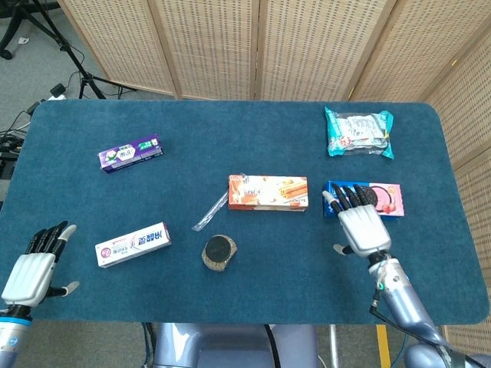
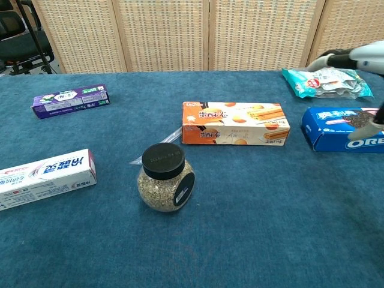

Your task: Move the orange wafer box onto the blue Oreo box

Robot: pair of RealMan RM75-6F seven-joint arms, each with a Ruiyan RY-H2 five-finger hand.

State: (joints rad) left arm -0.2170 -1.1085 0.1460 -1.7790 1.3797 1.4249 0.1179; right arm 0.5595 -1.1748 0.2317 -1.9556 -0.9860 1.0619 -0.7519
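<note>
Orange wafer box (image 1: 268, 192) lies flat, left of the right hand's fingers (image 1: 347, 196); blue Oreo box (image 1: 380, 198) lies flat beneath them.

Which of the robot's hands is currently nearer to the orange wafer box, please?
The right hand is nearer, raised just right of the orange wafer box, over the blue Oreo box. The left hand hangs at the table's near-left edge, far off.

A staged indoor robot test area, like a lab or studio. A table (image 1: 230, 138) covered in dark blue felt stands in front of woven folding screens (image 1: 261, 46). Left of the table, on a grey floor, are black tripod legs (image 1: 77, 61) and loose cables (image 1: 11, 142). A black office chair (image 2: 18, 42) sits beyond the table's left corner.
</note>
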